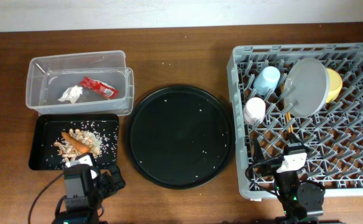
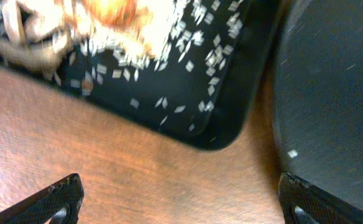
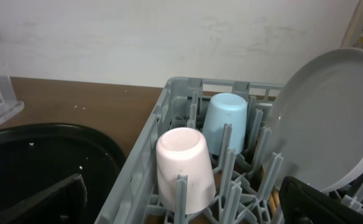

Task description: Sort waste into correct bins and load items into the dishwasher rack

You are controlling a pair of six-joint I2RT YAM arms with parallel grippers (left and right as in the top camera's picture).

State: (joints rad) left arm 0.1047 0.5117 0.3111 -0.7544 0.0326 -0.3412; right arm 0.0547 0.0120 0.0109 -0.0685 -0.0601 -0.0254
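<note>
The left end effector (image 2: 181, 200) hangs low over the desk (image 1: 169, 50) with its two fingers spread wide and nothing between them. Just ahead of it is the near right corner of the shallow black tray (image 1: 45, 124). That tray holds the carrot (image 1: 74, 144) lying among the beige food scraps (image 1: 85, 138), with rice grains (image 2: 169, 102) scattered across its floor. Touching the tray's far side is the clear tub (image 1: 45, 68), and inside it are the red snack wrapper (image 1: 99, 87) and the crumpled tissue (image 1: 71, 94), close together.

The right end effector (image 3: 184, 202) is parted just as wide and holds nothing, poised at the near edge of the dishwasher rack (image 1: 355, 162), which takes up the right side of the desk. In the rack's far left part the pink cup (image 3: 181, 168) sits bottom up among the pegs, and the light blue cup (image 3: 226, 121) stands just behind it, also bottom up. Beside them the grey plate (image 3: 330, 124) leans on its edge. The yellow bowl (image 1: 334, 84) is tucked behind the plate and mostly hidden by it. The chopsticks (image 1: 289, 115) lie down among the pegs between the pink cup and the plate.

Between the two arms sits the large round black tray (image 1: 181, 137), dotted with a few stray grains.
</note>
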